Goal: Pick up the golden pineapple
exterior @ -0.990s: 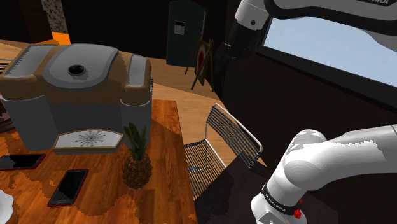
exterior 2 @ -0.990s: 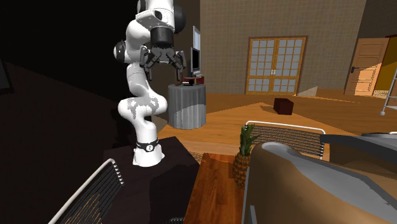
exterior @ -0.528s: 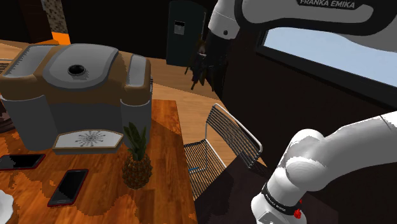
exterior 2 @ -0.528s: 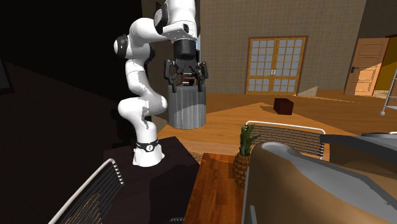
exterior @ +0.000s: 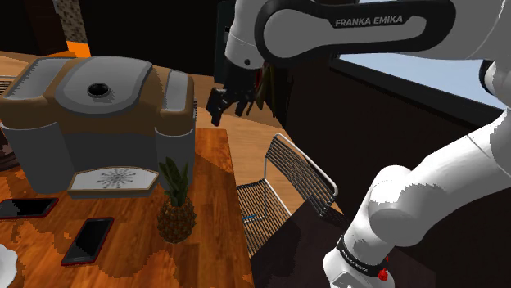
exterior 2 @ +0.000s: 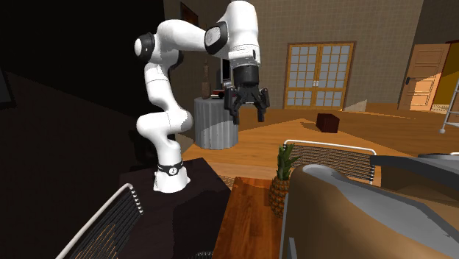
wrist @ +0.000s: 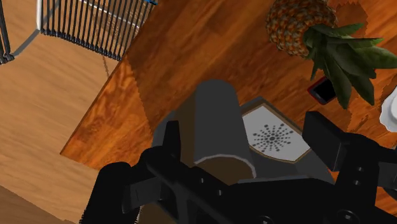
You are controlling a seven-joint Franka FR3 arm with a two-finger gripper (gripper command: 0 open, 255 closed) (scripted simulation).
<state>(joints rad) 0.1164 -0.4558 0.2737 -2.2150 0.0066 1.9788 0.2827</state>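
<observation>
On the wooden table [exterior: 219, 176], count: one coffee machine [exterior: 98, 114], one pineapple [exterior: 175, 209], two dark phones [exterior: 29, 207] [exterior: 88, 240].

Pineapple: brown-gold body, green leaves, upright. It stands just beside the coffee machine's drip-tray end, on the tray side, near the table edge and apart from the gripper.

Both phones lie flat on that same tray side of the coffee machine, one close to the tray and one farther out, near the pineapple.

View differences:
- Shoulder view gives both phones and one wire chair [exterior: 287, 188] beyond the table edge, on the coffee machine's side away from the phones.
- Second exterior view gives two wire chair backs [exterior 2: 327, 158] [exterior 2: 110, 228], the pineapple [exterior 2: 279, 187] just beside the coffee machine [exterior 2: 353, 213], and glazed double doors far behind.
- Wrist view looks down on the coffee machine [wrist: 219, 127], with the pineapple [wrist: 299, 25] past it and one phone [wrist: 323, 90] under the leaves.

Gripper [exterior 2: 248, 114]: fingers spread wide apart, nothing between them but air, touching nothing. It hangs off to the side of the coffee machine, well clear of its top.
</observation>
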